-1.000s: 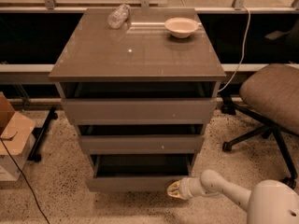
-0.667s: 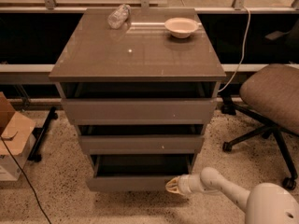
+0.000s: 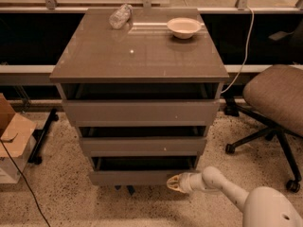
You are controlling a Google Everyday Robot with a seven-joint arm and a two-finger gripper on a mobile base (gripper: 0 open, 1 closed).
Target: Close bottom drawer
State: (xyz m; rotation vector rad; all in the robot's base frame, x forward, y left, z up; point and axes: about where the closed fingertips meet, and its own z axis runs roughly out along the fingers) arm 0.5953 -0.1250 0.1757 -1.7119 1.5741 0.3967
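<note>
One cabinet (image 3: 142, 56), glossy grey-brown top, middle of view, on speckled floor. One office chair (image 3: 279, 96) to its right, near but apart. One white robot arm (image 3: 222, 183) coming in from the bottom right corner, lying low and roughly level, reaching left toward the cabinet base. One cardboard box (image 3: 14, 134) at the left edge.

Three drawers, all pulled out a bit (dark gap above each front): top drawer (image 3: 142, 111), middle drawer (image 3: 142, 145), bottom drawer (image 3: 132, 177). The bottom drawer sits lowest, just above the floor, partly open.

On the cabinet top: one pale bowl (image 3: 183, 27) at back right, one clear plastic bottle (image 3: 120, 16) on its side at back left, well apart.

One gripper (image 3: 173, 183), cream tip pointing left, at the right end of the bottom drawer's front, touching or just beside it. Open or closed: closed.
</note>
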